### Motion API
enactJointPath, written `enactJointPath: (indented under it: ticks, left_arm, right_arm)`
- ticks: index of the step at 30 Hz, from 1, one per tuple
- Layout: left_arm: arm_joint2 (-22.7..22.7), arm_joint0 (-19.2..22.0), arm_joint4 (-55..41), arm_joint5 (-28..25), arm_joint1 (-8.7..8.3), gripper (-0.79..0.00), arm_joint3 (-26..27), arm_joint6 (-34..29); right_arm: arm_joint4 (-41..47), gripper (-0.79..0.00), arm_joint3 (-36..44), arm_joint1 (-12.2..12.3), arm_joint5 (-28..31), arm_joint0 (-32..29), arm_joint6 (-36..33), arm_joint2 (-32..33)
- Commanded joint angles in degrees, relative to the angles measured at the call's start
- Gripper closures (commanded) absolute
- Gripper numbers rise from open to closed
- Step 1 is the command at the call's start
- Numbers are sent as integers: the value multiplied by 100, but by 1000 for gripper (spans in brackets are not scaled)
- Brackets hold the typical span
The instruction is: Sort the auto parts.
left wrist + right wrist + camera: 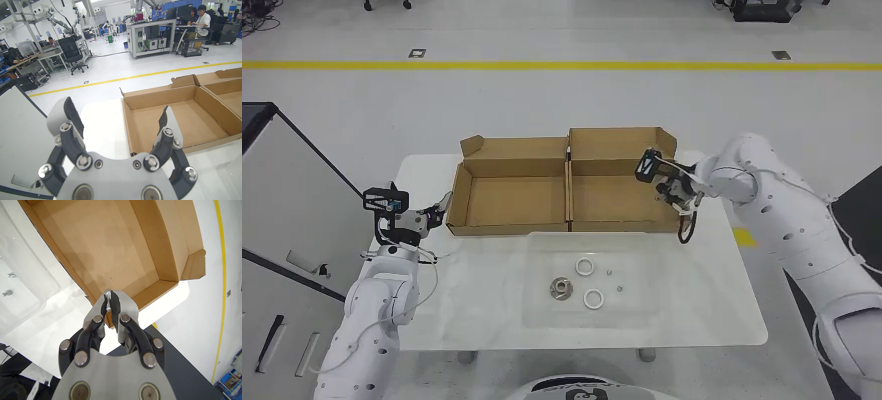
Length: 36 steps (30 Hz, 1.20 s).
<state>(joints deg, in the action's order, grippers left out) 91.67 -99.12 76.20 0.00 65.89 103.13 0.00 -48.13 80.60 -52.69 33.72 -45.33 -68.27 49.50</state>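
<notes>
Clamping one bolt (108, 301); seemingly two rings (584, 266).

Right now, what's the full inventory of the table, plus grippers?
cardboard boxes: 2, brown, side by side at the table's far side
tray: 1, clear, mid-table, nearer than the boxes
rings: 2, white, in tray
flanged metal part: 1, silver, in tray beside rings
loose bolts: 2, silver, in tray
held bolt: 1, silver, over right box's near corner
table: 1, white
left gripper: open, beside left box
right gripper: shut on held bolt
</notes>
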Motion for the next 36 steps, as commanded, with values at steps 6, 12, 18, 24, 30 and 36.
enactJointPath:
  ticks: [6,12,18,24,30,36]
  left_arm:
    - [0,0,0,0,0,-785,0,0]
    - [0,0,0,0,0,-785,0,0]
    - [0,0,0,0,0,-785,0,0]
    - [0,0,0,0,0,-785,0,0]
    - [0,0,0,0,0,-785,0,0]
    - [0,0,0,0,0,-785,0,0]
  right_arm:
    - [-216,0,-460,-101,-188,72,175,-258]
    - [-371,0,-921,-225,-298,186,477,-494]
    - [-448,0,-1282,-341,-408,284,721,-658]
    - [-468,0,-1315,-354,-406,303,773,-668]
    - [-468,0,-1315,-354,-406,303,773,-668]
    - [-559,0,-1330,-358,-471,265,932,-663]
